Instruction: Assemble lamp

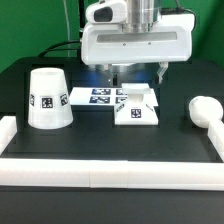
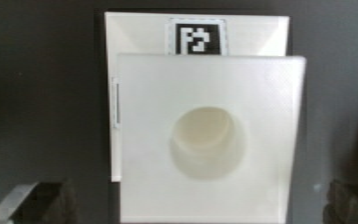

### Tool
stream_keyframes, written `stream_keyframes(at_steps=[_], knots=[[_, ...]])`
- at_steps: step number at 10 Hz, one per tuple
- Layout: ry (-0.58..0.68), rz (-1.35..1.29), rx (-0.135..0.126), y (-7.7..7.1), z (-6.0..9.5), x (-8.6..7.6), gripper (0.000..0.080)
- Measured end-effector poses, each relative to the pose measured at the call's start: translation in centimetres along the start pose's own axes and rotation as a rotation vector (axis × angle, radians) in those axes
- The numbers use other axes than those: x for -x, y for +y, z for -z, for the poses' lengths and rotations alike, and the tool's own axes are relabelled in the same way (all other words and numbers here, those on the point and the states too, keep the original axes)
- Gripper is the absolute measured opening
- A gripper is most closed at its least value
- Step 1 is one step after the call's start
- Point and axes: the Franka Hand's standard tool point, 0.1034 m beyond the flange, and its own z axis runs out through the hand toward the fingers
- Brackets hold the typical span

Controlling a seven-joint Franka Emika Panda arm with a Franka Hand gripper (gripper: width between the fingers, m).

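Observation:
The flared lamp base [image 1: 137,109] stands on the black table, right of centre in the exterior view. In the wrist view the base [image 2: 208,130] fills the middle, with an oval hollow in its top and a tag at its far edge. My gripper [image 1: 135,72] hangs just above the base, open and empty; its dark fingertips [image 2: 23,203] stand on either side of the base. The tapered shade [image 1: 48,98] stands on the exterior view's left. The rounded bulb [image 1: 204,110] lies at the exterior view's right.
The marker board [image 1: 98,96] lies flat behind the base, partly under the gripper. A white wall [image 1: 110,171] runs along the front edge of the table, with white blocks at both side edges. A green backdrop is behind.

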Motion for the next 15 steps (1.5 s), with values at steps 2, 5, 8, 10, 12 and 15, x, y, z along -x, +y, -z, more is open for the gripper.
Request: stream_keyframes(at_steps=[2,5,8,10,12,15], knots=[[0.005,0.010,0.000,-0.1,-1.5,0.5,0.0699],[0.003,0.008,0.000,0.0,-1.7,0.6,0.0669],[0.003,0.009,0.000,-0.1,-1.7,0.6,0.0532],[0.003,0.009,0.000,-0.1,-1.7,0.6,0.0532],[0.003,0.009,0.000,-0.1,-1.7,0.6,0.0532],[0.008,0.012,-0.002,-0.3,-1.7,-0.6,0.0534]])
